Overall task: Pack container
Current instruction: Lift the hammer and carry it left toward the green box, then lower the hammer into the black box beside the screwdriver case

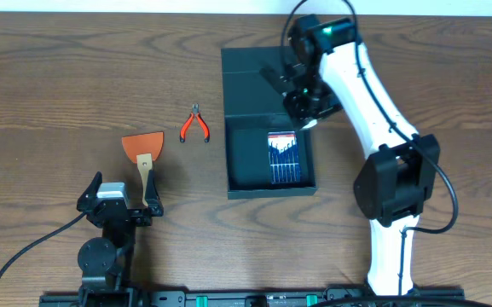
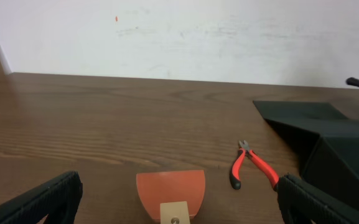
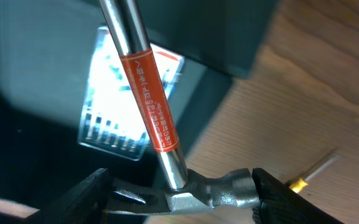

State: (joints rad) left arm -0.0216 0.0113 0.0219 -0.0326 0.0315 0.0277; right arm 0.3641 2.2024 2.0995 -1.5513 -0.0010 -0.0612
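1 hammer (image 3: 160,124), handle cut off, sits clamped in the right jaws; left jaws spread empty.

R gripper (image 3: 185,196) clamps hammer (image 3: 143,81) head over container (image 3: 30,74) w/ screwdriver set (image 3: 109,127).

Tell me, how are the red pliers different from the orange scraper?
The pliers have two thin red handles; the scraper has one wide orange blade on a pale handle. The scraper is longer than the pliers. The pliers lie nearer the container, the scraper nearer the left gripper. Both lie flat on the table, unheld.
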